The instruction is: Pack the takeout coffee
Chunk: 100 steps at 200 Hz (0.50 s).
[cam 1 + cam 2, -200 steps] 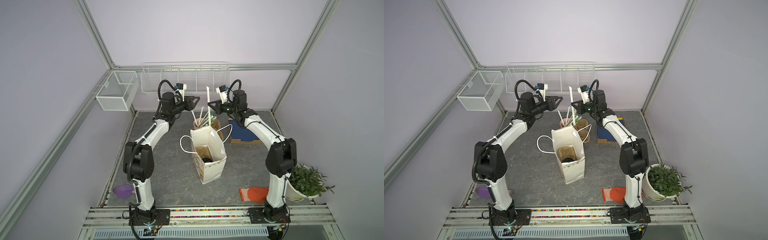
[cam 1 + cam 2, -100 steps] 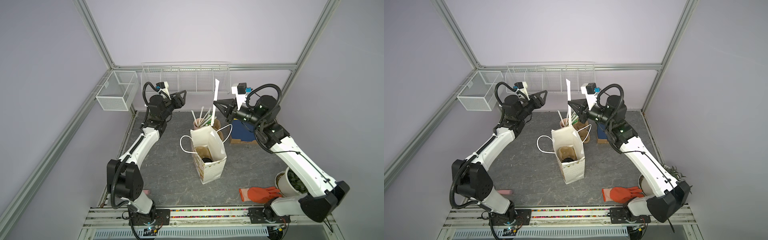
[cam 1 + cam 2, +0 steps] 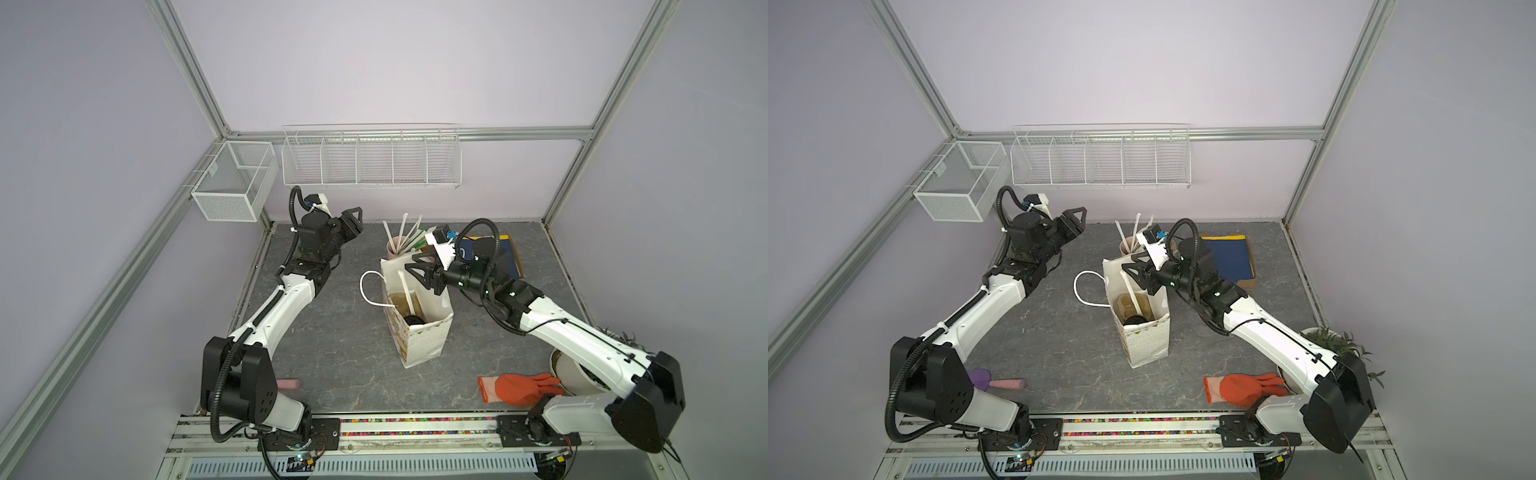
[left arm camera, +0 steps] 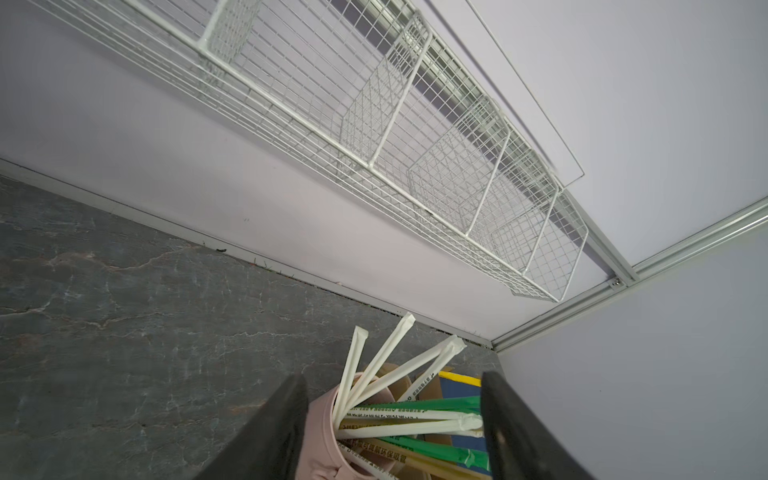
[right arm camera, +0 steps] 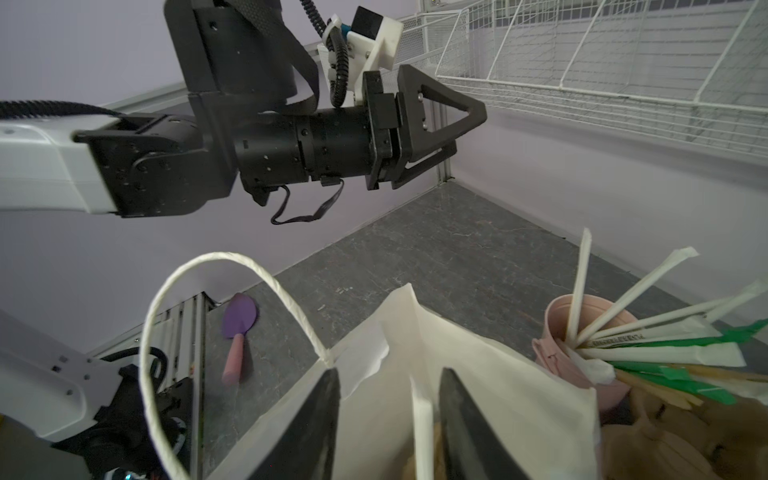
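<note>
Coffee location: takeout coffee (image 3: 413,320) sits deep in the white paper bag (image 3: 424,345), which stands upright mid tabletop (image 3: 340,332). Only its round black lid (image 3: 1134,320) shows, near the bag's front wall, just in front of a brown pulp carrier (image 3: 398,300). The bag hides the cup body.

My right gripper (image 3: 417,274) hangs at the bag's mouth, over its rear rim. Jaws stand apart, clamped on nothing. In the right wrist view a white wrapped straw (image 5: 422,415) stands between my fingers (image 5: 316,432), close to one with a sliver of gap, and leans down into the bag. Coffee lies below these jaws and nearer the bag's front; no contact.

My left gripper (image 3: 358,222) is raised off to the left of the bag, near the back wall, well apart from the coffee. Jaws apart, nothing between them. In the left wrist view its fingers (image 4: 286,419) frame a pink cup (image 4: 318,436) of wrapped straws lying beyond them; cup untouched. That pink cup stands just behind the bag.
</note>
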Available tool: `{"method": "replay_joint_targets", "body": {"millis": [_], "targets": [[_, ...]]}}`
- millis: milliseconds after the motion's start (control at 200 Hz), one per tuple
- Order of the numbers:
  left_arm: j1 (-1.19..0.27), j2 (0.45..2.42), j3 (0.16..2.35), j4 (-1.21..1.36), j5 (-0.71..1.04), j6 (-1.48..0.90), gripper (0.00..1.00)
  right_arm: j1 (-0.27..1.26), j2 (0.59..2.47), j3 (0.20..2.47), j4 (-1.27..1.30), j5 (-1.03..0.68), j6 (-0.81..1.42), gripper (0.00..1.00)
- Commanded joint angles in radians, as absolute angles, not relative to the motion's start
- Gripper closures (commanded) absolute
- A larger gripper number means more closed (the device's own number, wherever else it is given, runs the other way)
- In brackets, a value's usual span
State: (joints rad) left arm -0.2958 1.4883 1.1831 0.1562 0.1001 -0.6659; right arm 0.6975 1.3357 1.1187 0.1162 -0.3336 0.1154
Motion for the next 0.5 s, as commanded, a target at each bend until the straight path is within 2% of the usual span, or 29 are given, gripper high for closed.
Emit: {"method": "replay_joint_targets", "body": {"millis": [0,70,155,335,430,495], "targets": [[-0.309,1.463,1.177,0.126,0.075,-0.662,0.33,0.698,1.309,1.136,0.2,-0.277,0.097,0.34],[-0.32,1.447,1.172,0.105,0.054,-0.648,0.33,0.691,1.27,1.143,0.181,-0.21,0.072,0.28],[-0.34,1.418,1.168,0.071,0.018,-0.639,0.33,0.645,1.234,1.2,0.073,-0.034,0.094,0.24],[-0.397,1.35,1.194,-0.047,-0.084,-0.638,0.32,0.417,1.295,1.344,-0.212,-0.025,0.264,0.22],[-0.415,1.302,1.194,-0.1,-0.148,-0.661,0.31,0.384,1.365,1.395,-0.32,0.115,0.262,0.2],[-0.419,1.276,1.183,-0.121,-0.161,-0.691,0.29,0.376,1.43,1.427,-0.38,0.283,0.252,0.16]]}}
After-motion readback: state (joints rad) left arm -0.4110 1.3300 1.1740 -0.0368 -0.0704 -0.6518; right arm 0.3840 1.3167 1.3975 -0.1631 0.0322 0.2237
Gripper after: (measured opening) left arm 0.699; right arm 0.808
